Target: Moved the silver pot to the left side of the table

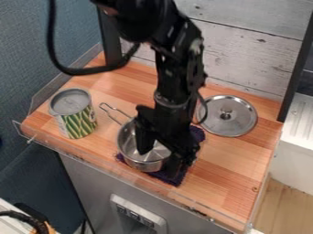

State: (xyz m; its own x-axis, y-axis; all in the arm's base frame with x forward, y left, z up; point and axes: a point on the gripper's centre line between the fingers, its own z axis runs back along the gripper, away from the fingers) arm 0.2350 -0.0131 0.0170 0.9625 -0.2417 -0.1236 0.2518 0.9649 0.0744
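your gripper (160, 163) is spread wide at the rim of the silver pot (145, 165). pot's on the dark cloth (196, 132), right of the can (77, 121). approach looks mostly done; you've grip, leftward move and release left.

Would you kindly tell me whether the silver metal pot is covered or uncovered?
Uncovered: the inside of the silver metal pot shows, and the round silver lid lies apart from it on the wooden table.
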